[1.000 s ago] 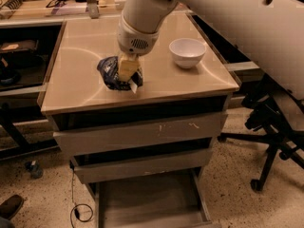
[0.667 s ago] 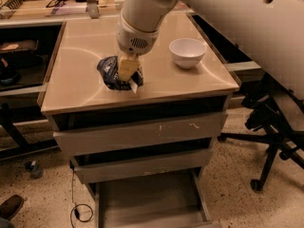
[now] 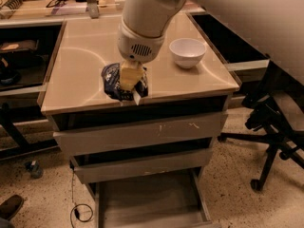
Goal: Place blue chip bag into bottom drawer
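The small crinkly dark navy foil chip bag (image 3: 110,78) is seen held above the glossy beige bench (image 3: 80,51), left of centre in the frame and close to the bench's front edge. The pale two-fingered pincer (image 3: 133,90) is holding the bag up, covering its right half. It is pinching the foil, not merely resting on it.

The lowest grey-beige drawer (image 3: 147,205) is pulled out at the bottom centre of the frame, directly below the bag, with its floor exposed.

Several risks are judged from this position. If only a thin fold of the slippery foil is caught, the bag may be lost on the way down and land on the speckled floor. During the descent, the scuffed upper drawer front (image 3: 142,134) and the plain middle front (image 3: 142,166) may be struck by the arm. The round white bowl (image 3: 187,52), well apart at upper right, is unlikely to be disturbed.
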